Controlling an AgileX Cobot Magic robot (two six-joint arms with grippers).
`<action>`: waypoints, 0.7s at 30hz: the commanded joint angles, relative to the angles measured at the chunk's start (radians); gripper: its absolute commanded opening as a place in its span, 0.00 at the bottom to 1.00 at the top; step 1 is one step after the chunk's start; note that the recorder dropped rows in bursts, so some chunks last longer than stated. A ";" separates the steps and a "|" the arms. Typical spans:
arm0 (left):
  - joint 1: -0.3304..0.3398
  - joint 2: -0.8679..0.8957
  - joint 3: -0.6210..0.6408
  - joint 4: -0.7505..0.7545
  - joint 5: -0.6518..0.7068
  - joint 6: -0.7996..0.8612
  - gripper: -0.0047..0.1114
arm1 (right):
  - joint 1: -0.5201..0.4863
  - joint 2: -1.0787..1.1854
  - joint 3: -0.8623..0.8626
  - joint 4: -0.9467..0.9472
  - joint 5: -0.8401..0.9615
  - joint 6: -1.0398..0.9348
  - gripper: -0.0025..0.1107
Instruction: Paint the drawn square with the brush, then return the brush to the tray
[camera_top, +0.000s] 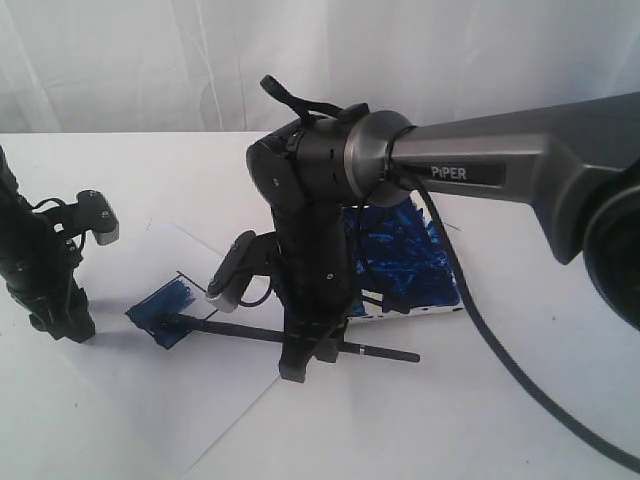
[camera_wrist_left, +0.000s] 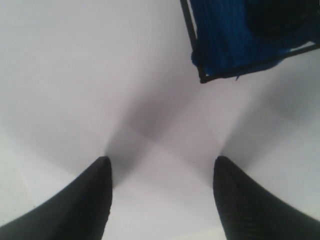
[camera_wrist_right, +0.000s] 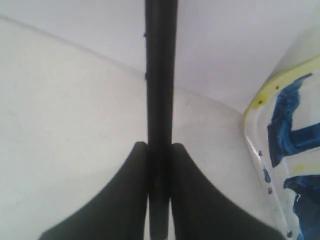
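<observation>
The drawn square (camera_top: 165, 308) lies on the white paper (camera_top: 130, 400), its inside streaked dark blue; the left wrist view shows one corner of the drawn square (camera_wrist_left: 235, 40). The brush (camera_top: 260, 335) lies almost level, its tip over the square and its handle end pointing right. My right gripper (camera_top: 305, 358) is shut on the brush handle (camera_wrist_right: 160, 100), the fingers (camera_wrist_right: 125, 200) pressing both sides. The tray (camera_top: 405, 262), smeared dark blue, sits behind the right arm; its yellowish rim (camera_wrist_right: 260, 105) shows in the right wrist view. My left gripper (camera_wrist_left: 162, 165) is open over bare paper, left of the square.
The white paper sheet (camera_wrist_left: 75, 75) covers the table's front left. The right arm's black cable (camera_top: 490, 340) trails across the table on the right. A white curtain (camera_top: 150, 60) hangs behind the table.
</observation>
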 joint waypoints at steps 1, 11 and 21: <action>0.002 0.032 0.018 0.003 0.022 -0.007 0.59 | 0.001 -0.012 0.001 0.000 -0.003 0.011 0.02; 0.002 0.032 0.018 0.003 0.022 -0.007 0.59 | 0.001 -0.012 0.001 -0.212 0.014 0.189 0.02; 0.002 0.032 0.018 0.003 0.022 -0.007 0.59 | 0.013 -0.013 0.001 -0.116 0.025 -0.003 0.02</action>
